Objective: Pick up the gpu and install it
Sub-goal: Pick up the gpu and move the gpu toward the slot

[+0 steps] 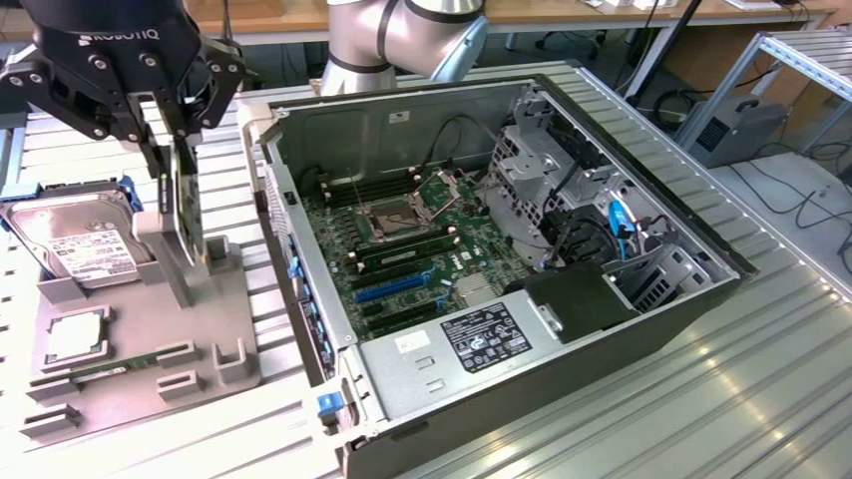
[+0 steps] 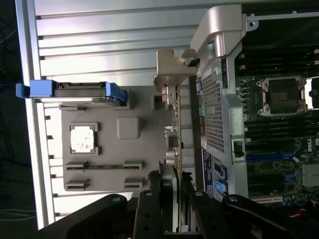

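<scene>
The gpu (image 1: 191, 200) is a thin dark card standing on edge beside the upright post of the grey fixture tray (image 1: 226, 319), at the exterior view's left. My gripper (image 1: 171, 135) comes down on it from above, shut on its upper edge. In the wrist view the gpu (image 2: 178, 149) runs edge-on between the black fingers (image 2: 149, 209), with its silvery bracket at the far end, close to the case's perforated rear panel (image 2: 219, 114). I cannot tell whether the card still rests in its holder.
The open computer case (image 1: 440, 90) lies right of the tray, motherboard (image 1: 399, 259) and blue slots (image 1: 393, 284) exposed. On the tray sit a hard drive (image 1: 80, 239), a processor (image 1: 74, 334) and a memory stick (image 1: 127, 361). Ribbed aluminium table all around.
</scene>
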Robot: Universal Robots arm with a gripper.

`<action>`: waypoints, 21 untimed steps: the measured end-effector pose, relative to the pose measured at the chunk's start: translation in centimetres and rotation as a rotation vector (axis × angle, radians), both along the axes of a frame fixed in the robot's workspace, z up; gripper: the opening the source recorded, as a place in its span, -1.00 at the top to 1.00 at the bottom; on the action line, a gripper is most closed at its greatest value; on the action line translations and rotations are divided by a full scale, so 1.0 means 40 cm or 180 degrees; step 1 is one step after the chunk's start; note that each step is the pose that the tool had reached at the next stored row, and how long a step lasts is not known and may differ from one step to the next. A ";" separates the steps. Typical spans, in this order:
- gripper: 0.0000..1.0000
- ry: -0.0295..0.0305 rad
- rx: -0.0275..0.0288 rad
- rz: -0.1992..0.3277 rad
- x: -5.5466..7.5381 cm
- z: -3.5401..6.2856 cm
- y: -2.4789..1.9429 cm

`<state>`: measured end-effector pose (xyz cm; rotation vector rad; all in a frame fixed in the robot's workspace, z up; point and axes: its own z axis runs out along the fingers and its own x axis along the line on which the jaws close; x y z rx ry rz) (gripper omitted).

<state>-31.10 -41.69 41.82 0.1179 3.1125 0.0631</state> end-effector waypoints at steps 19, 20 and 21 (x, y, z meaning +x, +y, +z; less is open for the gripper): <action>0.47 0.0000 0.0000 0.0000 0.000 0.014 0.000; 0.47 0.0000 0.0000 0.0000 0.000 0.015 0.000; 0.47 0.0000 0.0000 0.0000 0.000 0.016 0.000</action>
